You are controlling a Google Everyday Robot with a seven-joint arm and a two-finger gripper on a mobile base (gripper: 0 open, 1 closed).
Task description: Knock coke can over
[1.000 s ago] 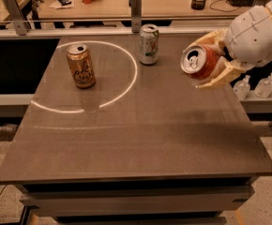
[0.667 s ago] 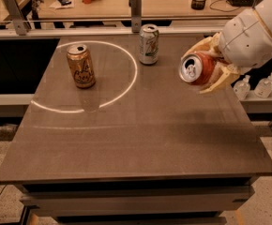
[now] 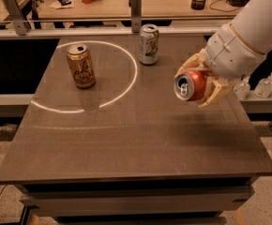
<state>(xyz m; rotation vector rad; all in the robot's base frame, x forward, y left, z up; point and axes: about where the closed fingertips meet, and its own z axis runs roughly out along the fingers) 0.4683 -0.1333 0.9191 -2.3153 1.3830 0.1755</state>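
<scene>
The coke can (image 3: 192,85) is red-orange with a silver top. It is tipped on its side, top facing the camera, held above the right part of the dark table (image 3: 136,139). My gripper (image 3: 202,82) comes in from the upper right on a white arm. Its tan fingers (image 3: 213,93) are closed around the can's body, one above and one below it.
A gold-tan can with a cartoon figure (image 3: 81,65) stands upright at the left inside a white arc on the table. A white-and-green can (image 3: 148,44) stands at the back centre. Clear bottles (image 3: 265,85) sit on a ledge off the right edge.
My gripper has moved left and a little lower with the can in it. The can has tipped further, so its top faces more to the left. The other cans have not moved.
</scene>
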